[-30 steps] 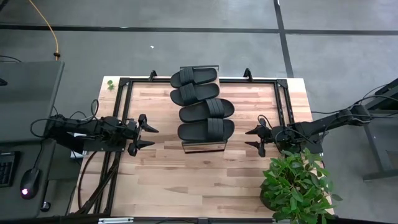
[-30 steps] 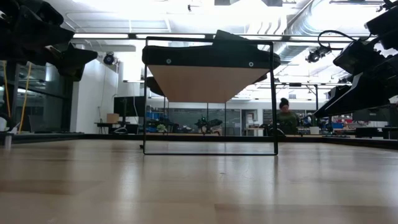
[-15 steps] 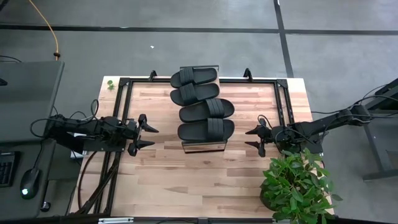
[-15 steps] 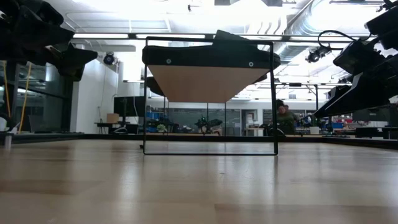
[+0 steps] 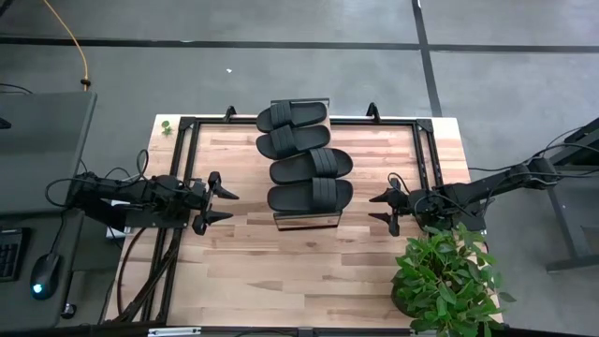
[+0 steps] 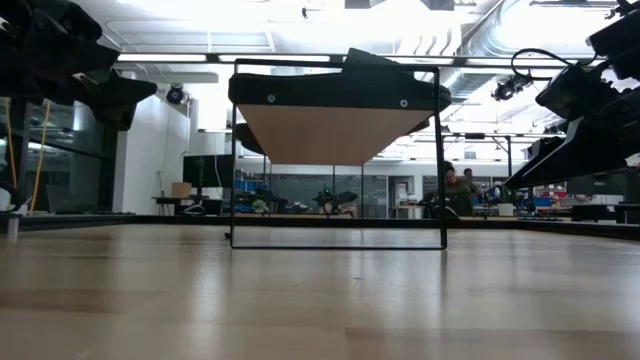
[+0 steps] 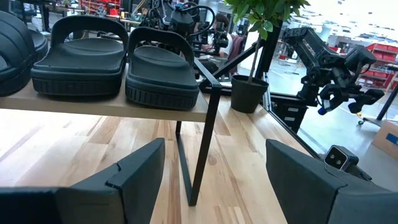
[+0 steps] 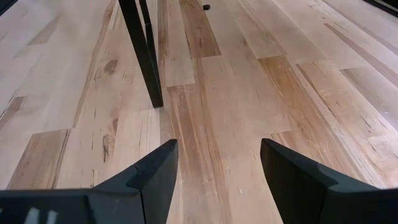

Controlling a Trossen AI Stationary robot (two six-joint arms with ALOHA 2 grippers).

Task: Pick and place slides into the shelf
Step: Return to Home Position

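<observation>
Several black slides point(image 5: 309, 154) lie side by side, soles down, on the plank top of the narrow shelf point(image 5: 305, 219) in the middle of the table. In the left wrist view two slides point(image 7: 160, 68) sit near the shelf's near end, above its black leg point(image 7: 202, 143). My left gripper point(image 5: 221, 202) is open and hovers left of the shelf. My right gripper point(image 5: 382, 208) is open and hovers right of it, facing the shelf leg point(image 8: 144, 56). Neither touches anything.
A potted plant point(image 5: 447, 273) stands at the table's near right corner, just by my right arm. Black frame bars point(image 5: 183, 140) run along the table's left, far and right edges. Bare wood point(image 5: 299, 267) lies on the near side of the shelf.
</observation>
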